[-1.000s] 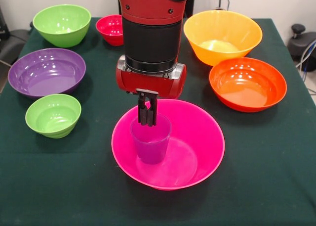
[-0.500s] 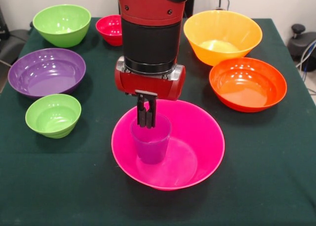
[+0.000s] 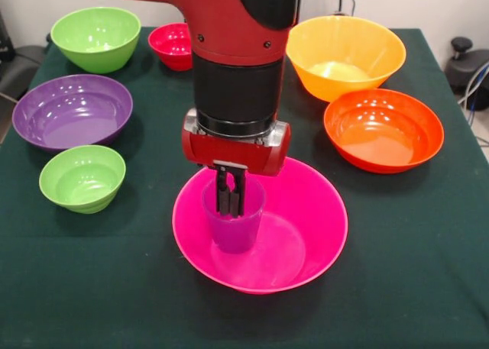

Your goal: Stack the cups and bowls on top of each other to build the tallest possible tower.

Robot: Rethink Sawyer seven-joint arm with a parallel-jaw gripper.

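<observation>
The gripper [image 3: 230, 210] hangs straight down from the red and black arm [image 3: 235, 66], its two dark fingers [image 3: 222, 195] close together and reaching down inside the mouth of the purple cup [image 3: 233, 223]; whether they press on the cup's wall or simply hang within it cannot be told from this view. The cup stands upright directly under the gripper, resting on the inner floor of the large pink bowl [image 3: 306, 227], toward that bowl's left side as the camera sees it. The pink bowl sits on the dark green table [image 3: 412, 288] below the gripper and spreads out to its right. Left of the gripper, well apart, stands a small green bowl [image 3: 82, 178], and beyond that a large purple bowl [image 3: 72, 111]. To the gripper's right and somewhat farther back lies the orange-red bowl [image 3: 383, 129], with the yellow-orange bowl [image 3: 344, 56] just behind it, their rims close. Farthest back, behind the arm, a small red bowl [image 3: 171, 46] shows partly, and a medium green bowl [image 3: 95, 37] stands near the table's far left corner.
</observation>
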